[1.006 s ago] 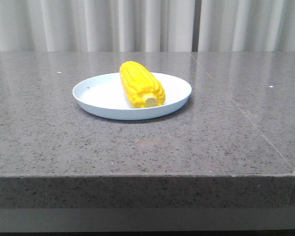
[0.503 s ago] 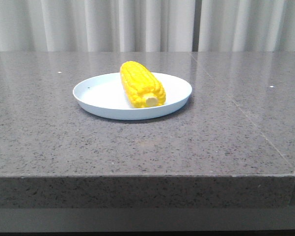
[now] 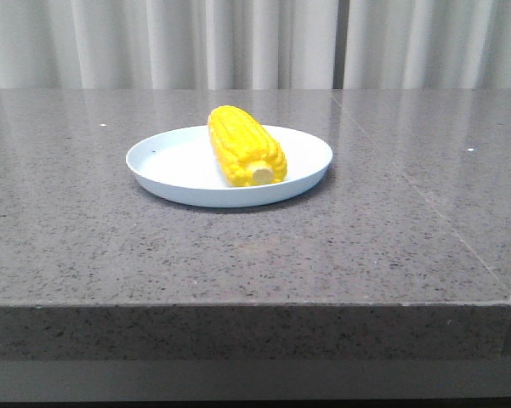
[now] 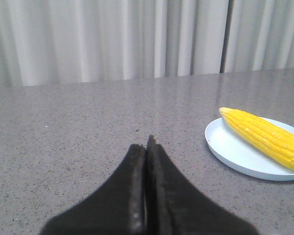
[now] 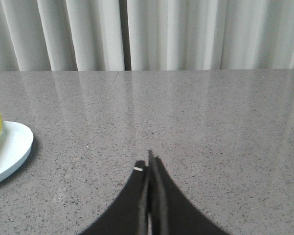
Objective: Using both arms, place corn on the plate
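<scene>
The corn (image 3: 243,146), a bright yellow cob with rows of kernels, lies on its side on the plate (image 3: 170,161), its pale round stub end toward the camera and slightly right. The plate, round, shallow and pale blue-white with a low rim, sits flat on the grey speckled tabletop (image 3: 85,229).

We are holding our left black angular-fingered gripper (image 4: 146,147) high over the surface, its two dark fingers (image 4: 134,186) pressing flat against each other with only a thin seam showing between them. We are keeping nothing between them. Our right black angular-fingered gripper (image 5: 149,164) is sitting the same way, its tapered fingers (image 5: 162,200) meeting at the tips and gripping nothing. Neither arm is showing in the front view.
</scene>
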